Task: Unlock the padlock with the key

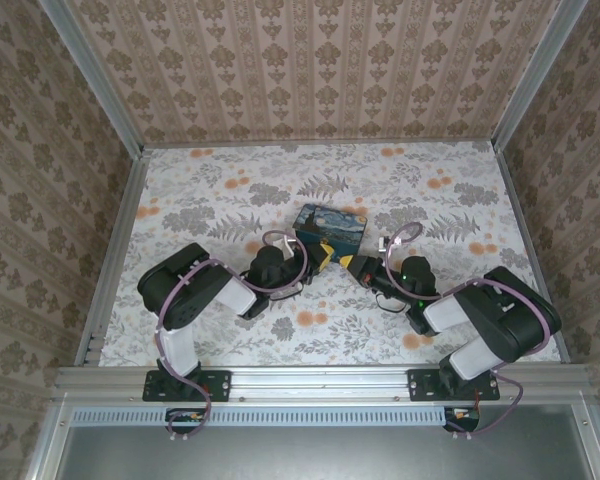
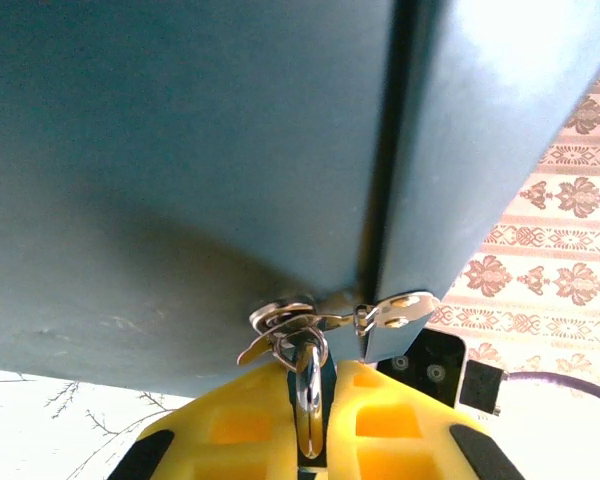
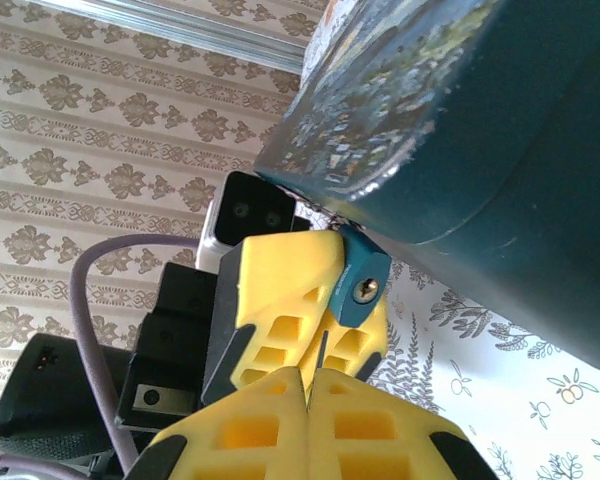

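The small blue-teal padlock (image 3: 360, 285) hangs from the metal hasp (image 2: 298, 322) of the dark-blue painted box (image 1: 330, 228). My left gripper (image 2: 317, 372) is shut on the padlock, and its shiny shackle (image 2: 311, 400) shows between the yellow fingers (image 3: 280, 285). The keyhole (image 3: 366, 289) faces the right wrist camera. My right gripper (image 3: 308, 380) is shut on the key (image 3: 322, 352), a thin dark sliver sticking out from its fingertips. The key's tip stands a short way below and left of the keyhole, apart from it. Both grippers meet at the box's near edge (image 1: 338, 262).
The box (image 2: 180, 150) looms close over the left wrist camera, and its lid plate (image 2: 400, 308) is screwed beside the hasp. Floral tabletop (image 1: 430, 200) spreads around the box. Patterned walls (image 1: 310, 60) and aluminium rails (image 1: 110, 250) enclose the table.
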